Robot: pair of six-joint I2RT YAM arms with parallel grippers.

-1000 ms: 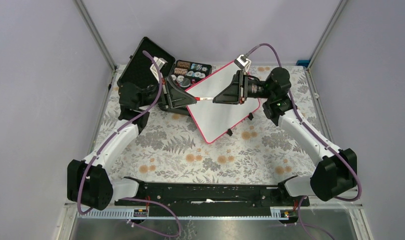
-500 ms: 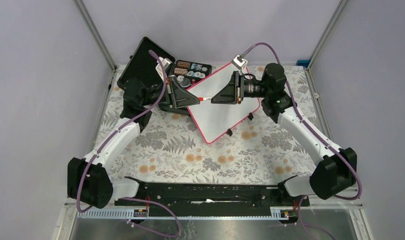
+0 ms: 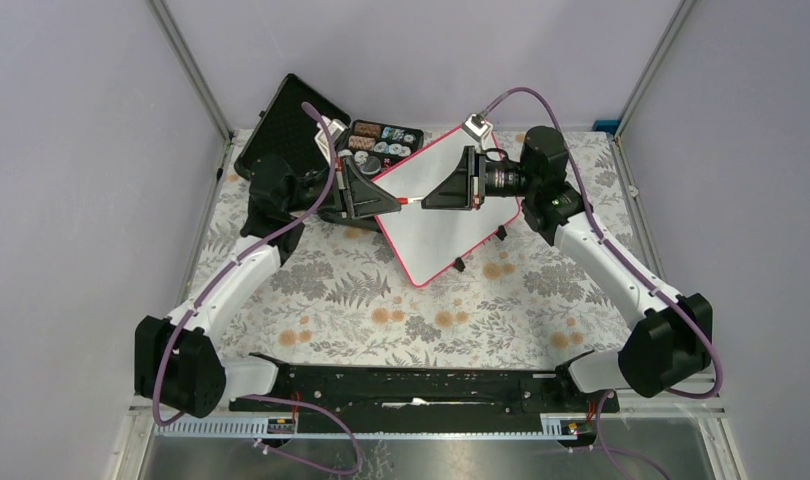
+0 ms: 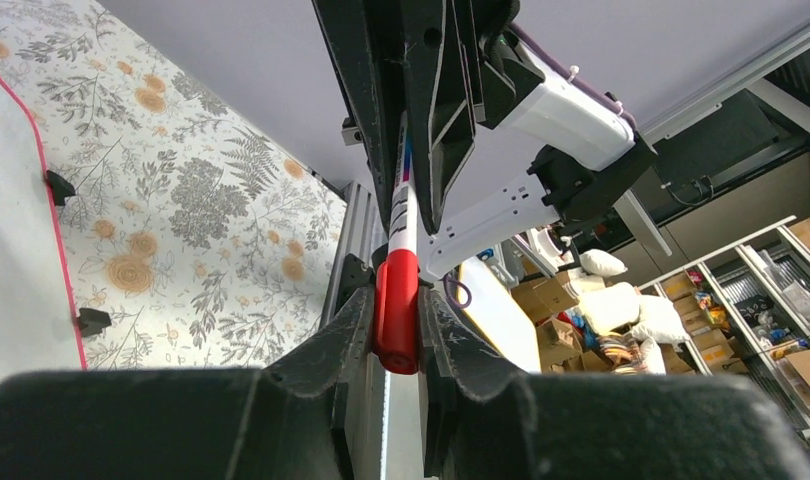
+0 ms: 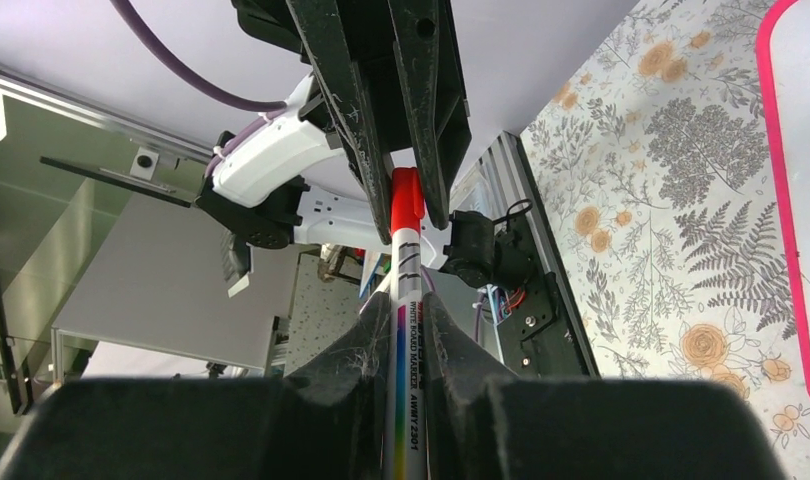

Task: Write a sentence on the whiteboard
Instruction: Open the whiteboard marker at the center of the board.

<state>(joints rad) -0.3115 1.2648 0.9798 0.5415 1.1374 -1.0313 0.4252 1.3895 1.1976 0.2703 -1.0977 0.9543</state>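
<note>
The whiteboard (image 3: 443, 228) is a white panel with a pink-red rim, lying askew at the back of the table. High above its left part a marker (image 3: 408, 200) hangs level between my two grippers. My left gripper (image 3: 392, 201) is shut on the marker's red cap (image 4: 396, 305). My right gripper (image 3: 427, 200) faces it and is shut on the white barrel (image 5: 409, 300), with the cap (image 5: 406, 198) at the far end. The board's rim also shows in the left wrist view (image 4: 53, 230) and the right wrist view (image 5: 781, 200). The sentence is out of view; the visible board face is plain white.
An open black foam-lined case (image 3: 289, 128) stands at the back left, its tray (image 3: 385, 140) holding several small items right behind the left gripper. The board rests on small black feet (image 3: 459, 265). A floral cloth (image 3: 381, 300) covers the table, with metal frame posts at the back corners.
My right gripper's jaws have shut on the marker barrel. Both wrists have barely moved, with the marker still level between them.
</note>
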